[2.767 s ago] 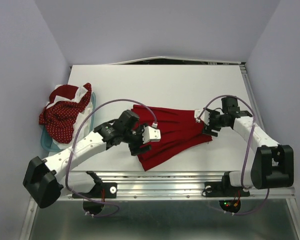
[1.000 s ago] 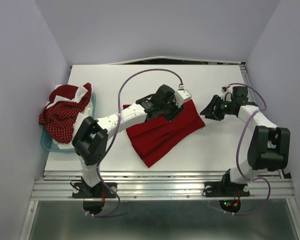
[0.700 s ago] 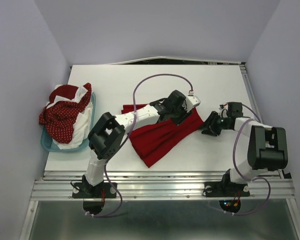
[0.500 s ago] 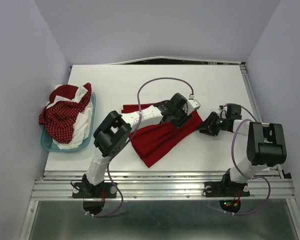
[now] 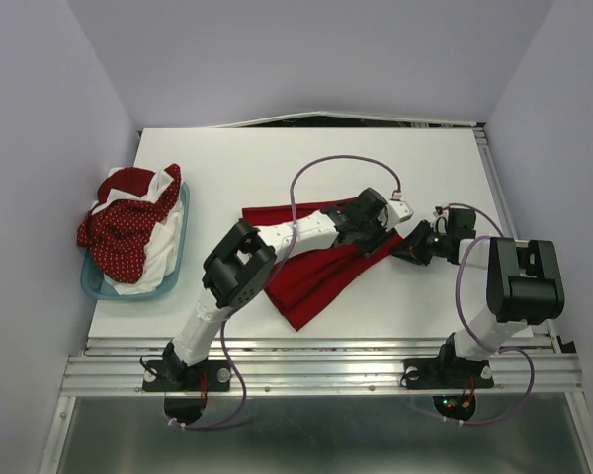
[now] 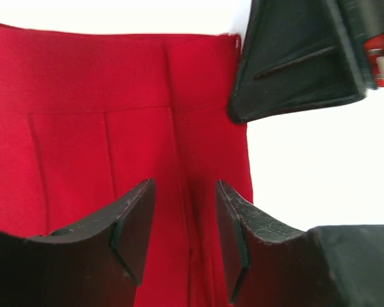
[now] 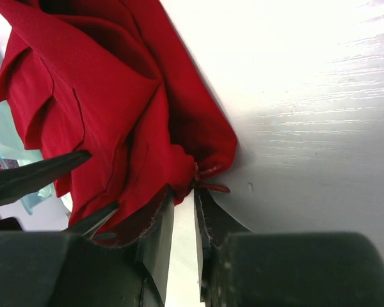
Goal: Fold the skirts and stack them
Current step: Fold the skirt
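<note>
Red skirt [image 5: 314, 278] lies mid-table, its waistband end to the right. Left gripper [image 6: 184, 192] hovers with jaws apart astride a seam there. Right gripper [image 7: 184, 196] is nearly together at the right corner; whether it holds cloth, I cannot tell. Both should pinch the same edge and lift evenly, keeping pleats flat

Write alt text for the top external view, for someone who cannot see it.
A bright red skirt lies on the white table, with the left gripper over its right end and the right gripper at that corner. A teal tub at the table's left edge holds dark red dotted and white skirts.
</note>
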